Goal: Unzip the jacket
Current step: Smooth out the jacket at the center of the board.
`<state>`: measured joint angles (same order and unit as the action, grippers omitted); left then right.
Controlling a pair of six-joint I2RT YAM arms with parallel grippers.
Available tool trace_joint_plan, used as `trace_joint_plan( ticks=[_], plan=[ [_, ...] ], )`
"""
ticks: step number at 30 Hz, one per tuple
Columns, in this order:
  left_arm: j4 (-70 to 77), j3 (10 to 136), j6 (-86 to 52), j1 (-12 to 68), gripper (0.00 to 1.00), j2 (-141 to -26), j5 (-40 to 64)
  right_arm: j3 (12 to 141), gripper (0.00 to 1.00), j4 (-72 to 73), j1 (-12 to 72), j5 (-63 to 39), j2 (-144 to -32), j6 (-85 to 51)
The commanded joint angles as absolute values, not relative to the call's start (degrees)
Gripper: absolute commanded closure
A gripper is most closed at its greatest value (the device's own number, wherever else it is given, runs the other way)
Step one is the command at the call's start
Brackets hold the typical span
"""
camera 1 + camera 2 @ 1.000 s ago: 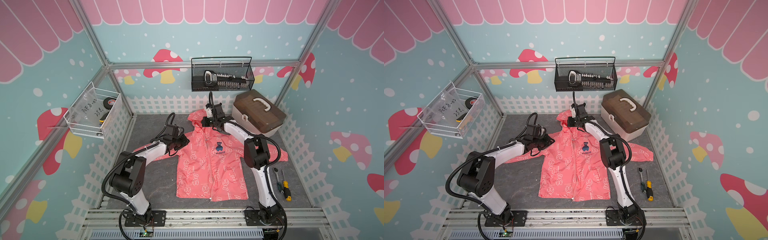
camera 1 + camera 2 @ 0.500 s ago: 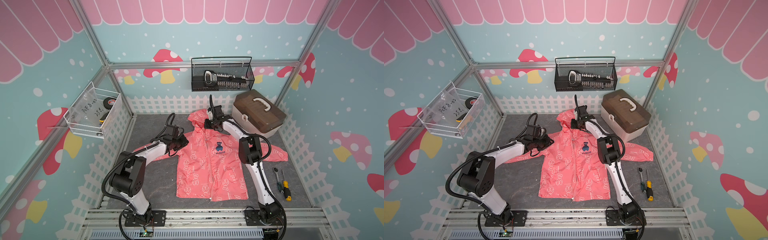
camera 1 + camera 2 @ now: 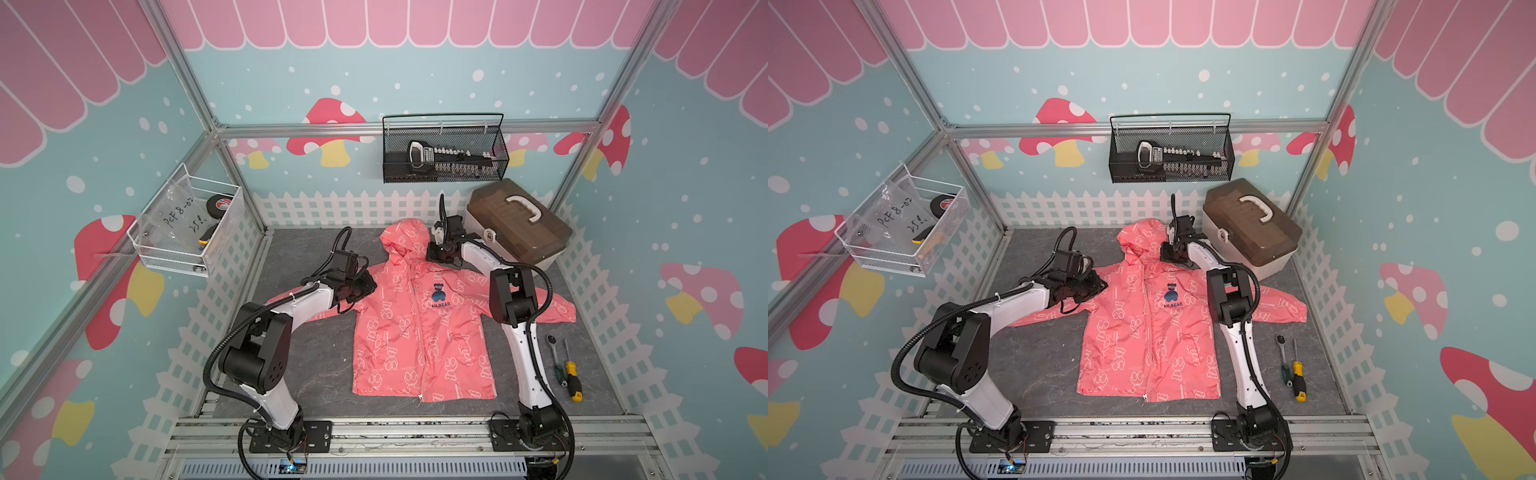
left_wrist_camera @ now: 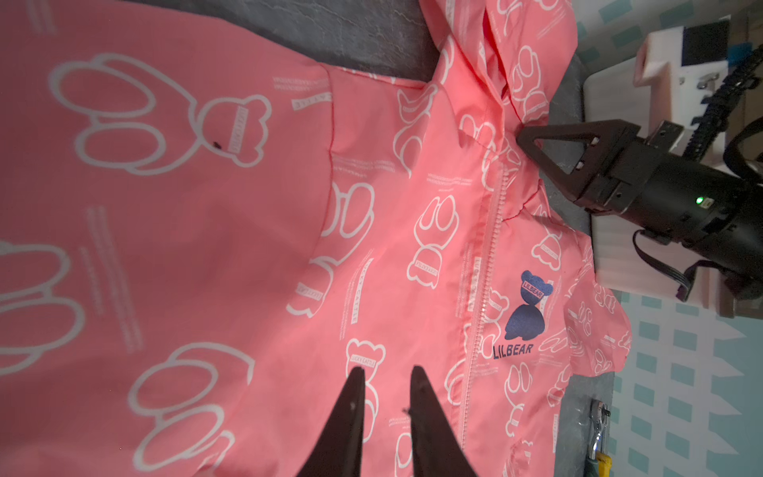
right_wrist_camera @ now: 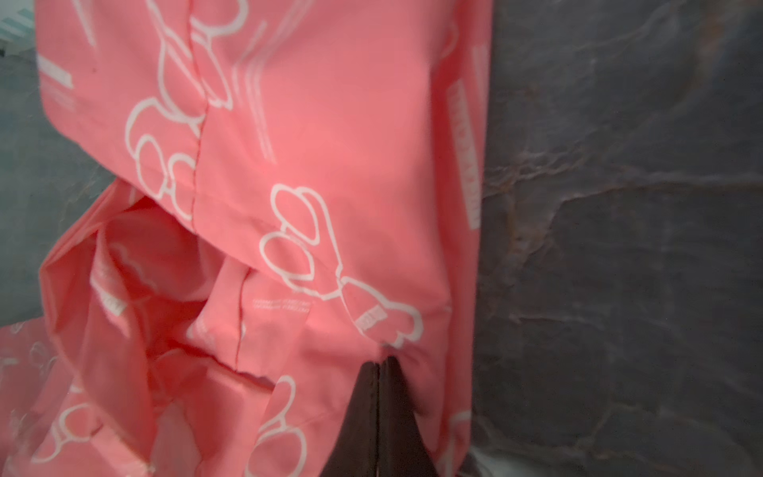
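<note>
The right gripper (image 3: 432,254) sits at the neck of the pink jacket (image 3: 399,340), which lies zipped on the grey table (image 3: 316,365) in both top views, a toolbox (image 3: 519,232) behind it. In the left wrist view, the left gripper (image 4: 384,373) is open a little, holding nothing, over the chest beside the zipper (image 4: 483,268). In the right wrist view, the right one is squeezed shut, pinching cloth by the hood. It should hold the collar tight while the other grabs the pull

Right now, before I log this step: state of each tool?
Left tool: slightly open over the jacket, holding nothing.
Right tool: closed, pinching the jacket near its hood.
</note>
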<state>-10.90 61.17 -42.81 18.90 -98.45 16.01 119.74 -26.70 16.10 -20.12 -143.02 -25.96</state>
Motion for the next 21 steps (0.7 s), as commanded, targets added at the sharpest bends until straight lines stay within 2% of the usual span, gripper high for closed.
trace_joint_plan(
  ticks=[1, 7, 15, 21],
  plan=[
    [-11.45, 61.3, -41.41, 19.34, 0.78, -97.21, 14.01, 117.75, 1.0, -21.71, 17.23, -29.02, -137.19, -25.52],
    [-11.45, 61.62, -41.02, 20.03, 0.78, -96.93, 13.08, 116.94, 1.0, -16.3, 17.67, -28.92, -135.44, -29.11],
    [-11.66, 61.48, -41.04, 20.52, 0.78, -96.76, 13.1, 125.47, 1.0, -15.96, 16.65, -23.73, -145.01, -34.45],
    [-13.12, 62.17, -39.91, 20.2, 0.78, -96.26, 12.48, 125.08, 1.0, -18.36, 15.43, -22.24, -147.73, -35.22]
  ],
)
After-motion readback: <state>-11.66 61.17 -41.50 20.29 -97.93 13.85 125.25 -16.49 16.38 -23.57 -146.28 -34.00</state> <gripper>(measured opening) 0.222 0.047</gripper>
